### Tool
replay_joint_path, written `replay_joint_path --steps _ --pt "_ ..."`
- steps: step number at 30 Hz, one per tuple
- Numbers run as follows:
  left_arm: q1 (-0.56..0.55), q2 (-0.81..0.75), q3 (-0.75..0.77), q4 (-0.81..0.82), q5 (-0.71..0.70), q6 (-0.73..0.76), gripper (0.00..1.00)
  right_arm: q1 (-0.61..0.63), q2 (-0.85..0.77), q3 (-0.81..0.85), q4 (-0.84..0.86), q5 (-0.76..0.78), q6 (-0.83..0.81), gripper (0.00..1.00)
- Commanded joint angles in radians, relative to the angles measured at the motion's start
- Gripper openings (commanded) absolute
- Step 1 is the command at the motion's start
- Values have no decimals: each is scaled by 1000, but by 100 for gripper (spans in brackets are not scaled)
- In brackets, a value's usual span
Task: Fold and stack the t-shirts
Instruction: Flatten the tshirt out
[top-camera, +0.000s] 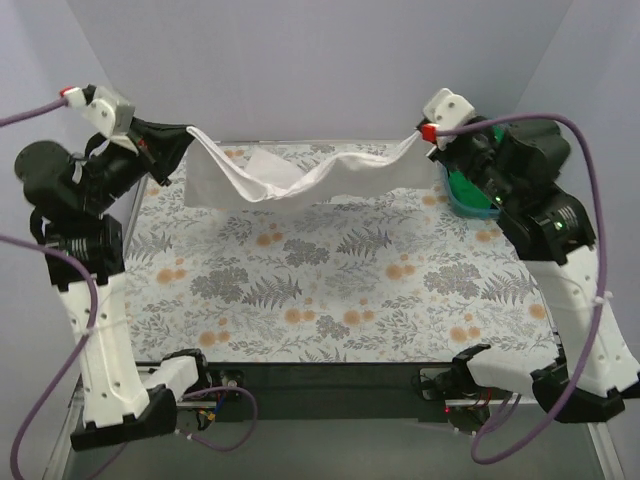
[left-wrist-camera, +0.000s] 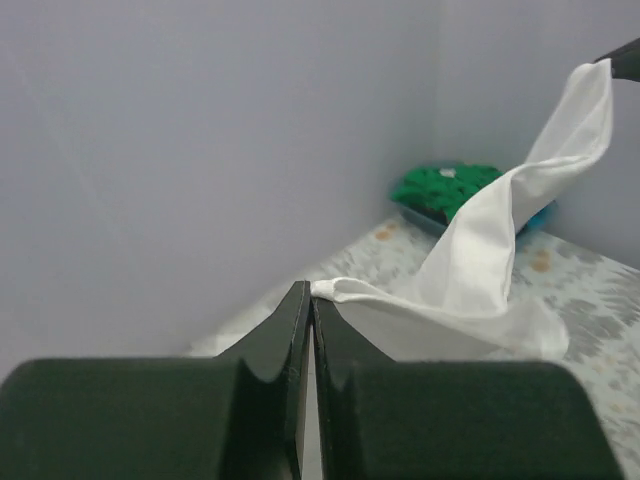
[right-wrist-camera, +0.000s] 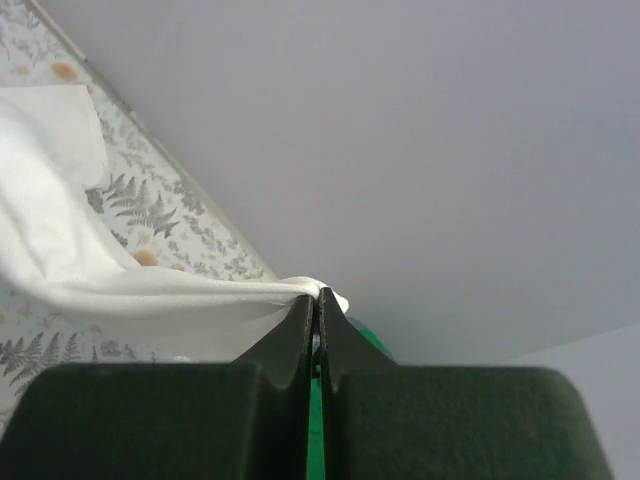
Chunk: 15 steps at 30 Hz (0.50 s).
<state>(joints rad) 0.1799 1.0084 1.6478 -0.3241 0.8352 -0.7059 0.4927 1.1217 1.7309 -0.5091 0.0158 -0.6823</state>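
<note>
A white t-shirt (top-camera: 300, 172) hangs stretched between my two grippers above the far edge of the table, sagging in the middle and touching the cloth. My left gripper (top-camera: 190, 131) is shut on its left corner; the wrist view shows the fabric (left-wrist-camera: 470, 270) pinched at the fingertips (left-wrist-camera: 312, 290). My right gripper (top-camera: 420, 135) is shut on its right corner, with fabric (right-wrist-camera: 150, 290) bunched at the tips (right-wrist-camera: 320, 296). A green t-shirt (top-camera: 468, 190) lies in a blue bin at the far right and also shows in the left wrist view (left-wrist-camera: 445, 187).
The table is covered by a floral-patterned cloth (top-camera: 330, 270). The blue bin (top-camera: 478, 212) stands at the far right under my right arm. Grey walls close the back and sides.
</note>
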Motion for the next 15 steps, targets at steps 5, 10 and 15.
replay_joint_path --steps 5,10,15 --pt "4 326 344 -250 -328 -75 0 -34 214 203 125 200 44 1" --pt "4 446 558 -227 -310 -106 0 135 250 291 104 249 -71 1" --pt "3 377 519 -155 -372 -41 0 136 204 277 202 297 -155 1"
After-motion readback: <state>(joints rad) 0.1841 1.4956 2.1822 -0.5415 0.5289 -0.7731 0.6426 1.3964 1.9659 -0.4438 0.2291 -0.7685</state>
